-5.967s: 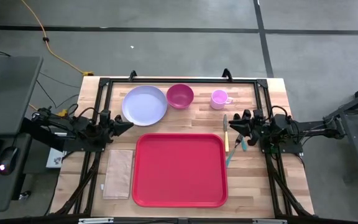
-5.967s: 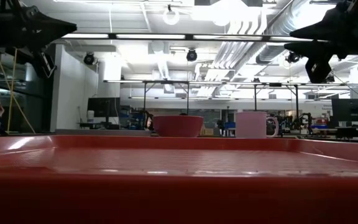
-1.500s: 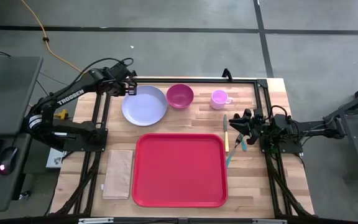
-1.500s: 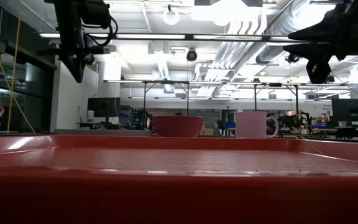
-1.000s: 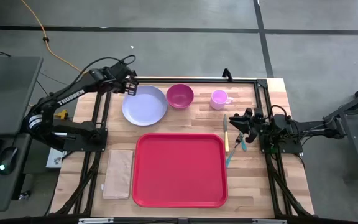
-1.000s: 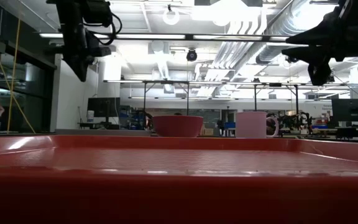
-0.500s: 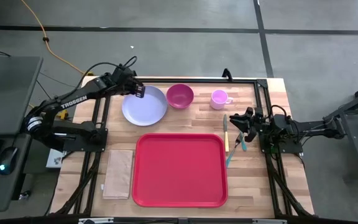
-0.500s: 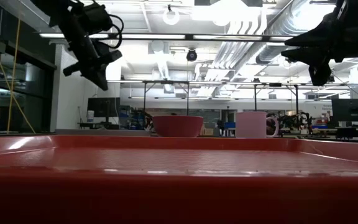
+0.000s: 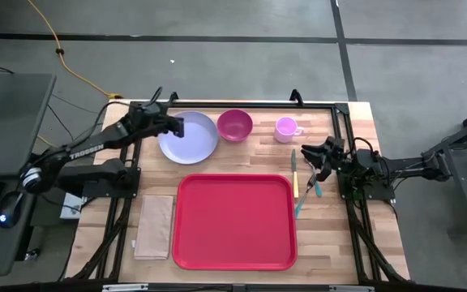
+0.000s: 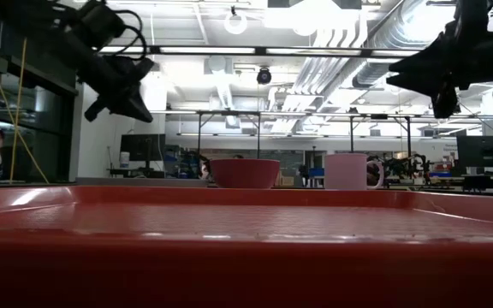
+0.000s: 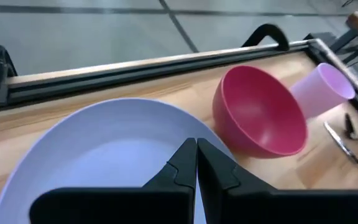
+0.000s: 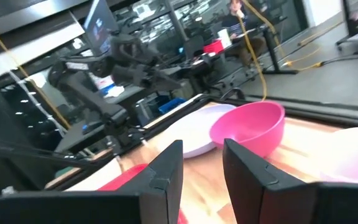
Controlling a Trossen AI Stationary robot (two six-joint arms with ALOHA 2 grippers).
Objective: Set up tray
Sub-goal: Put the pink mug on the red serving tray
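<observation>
The red tray [image 9: 233, 223] lies flat on the near middle of the wooden table, with nothing on it; it fills the bottom of the low view [image 10: 246, 222]. My left gripper [image 9: 178, 126] hangs shut over the left part of the lavender plate [image 9: 193, 139], slanting down toward it; its closed tips [image 11: 196, 144] show above the plate [image 11: 92, 149] with a gap below. My right gripper [image 9: 306, 156] waits open [image 12: 202, 152] above the table's right side, over the cutlery.
A pink bowl [image 9: 235, 125] and a pale pink cup [image 9: 285, 128] stand along the far edge, right of the plate. A knife [image 9: 295, 174] and teal-handled cutlery [image 9: 308, 191] lie right of the tray. A tan napkin [image 9: 154, 225] lies left of it.
My left gripper has come down from above the plate's far-left rim and moved a little toward the plate's middle. It has tipped from pointing straight down to slanting toward the table's right. The dishes and tray have kept still.
</observation>
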